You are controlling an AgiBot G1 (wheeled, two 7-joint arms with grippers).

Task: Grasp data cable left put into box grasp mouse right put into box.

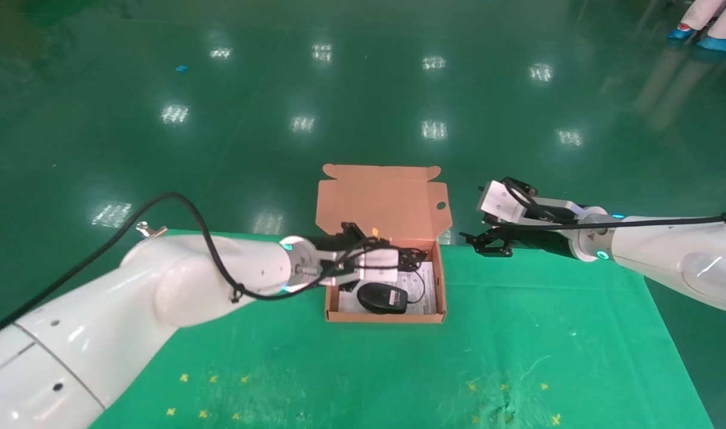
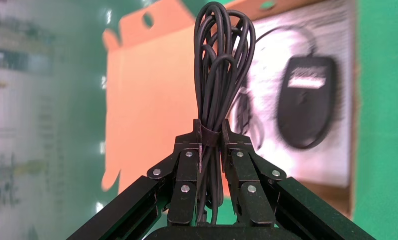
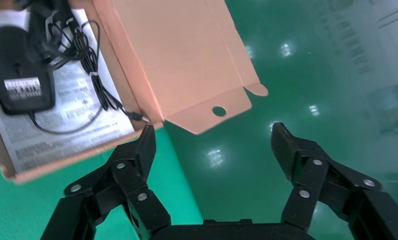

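The data cable [image 2: 219,75] hung as a soft, light bundle, pinched at its wrap band by the left hand [image 1: 405,260] over the box [image 1: 386,317], mid-frame in the head view. Limp and loose, it would best be held at that band, I judged. The mouse [image 1: 383,297] already lay inside, on the printed sheet. The right hand [image 1: 485,243] hovered spread, holding nothing, just right of the box above the counter [image 1: 547,345]

Head camera looks down; both close wrist cameras share the box [image 1: 386,310].
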